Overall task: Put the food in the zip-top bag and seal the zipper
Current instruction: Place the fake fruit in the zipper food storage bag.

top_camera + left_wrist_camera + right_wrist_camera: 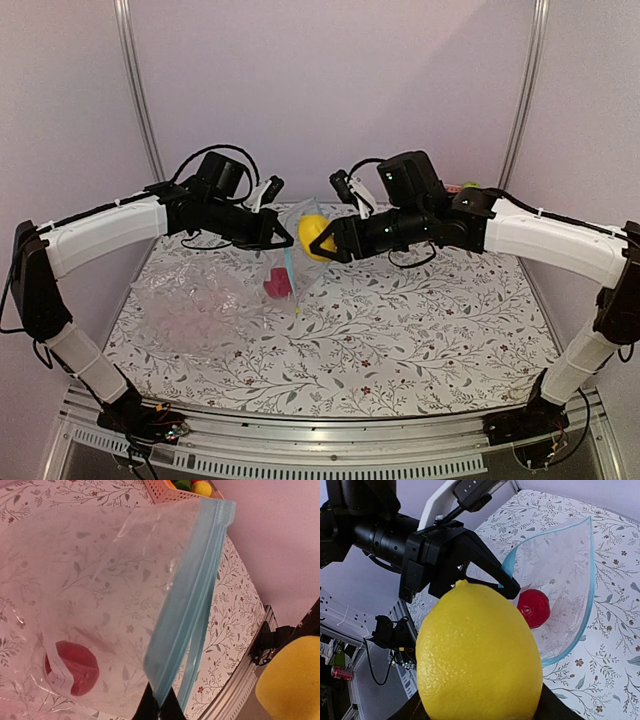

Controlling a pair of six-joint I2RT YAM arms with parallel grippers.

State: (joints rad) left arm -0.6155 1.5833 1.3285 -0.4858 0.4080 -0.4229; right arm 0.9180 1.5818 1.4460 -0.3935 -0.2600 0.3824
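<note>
One red food piece (534, 608) sits low inside the zip-top bag (283, 280), which hangs just left of centre in the top view with its mouth spread open. The zipper (187, 610) is pinched between the pressed-together fingers of the left gripper (284, 241), which holds that edge up. Just right of the mouth, the right gripper (320, 241) clasps a yellow lemon (313, 237). Other crinkled plastic (190, 305) lies at lower left on the floral table (430, 320).
</note>
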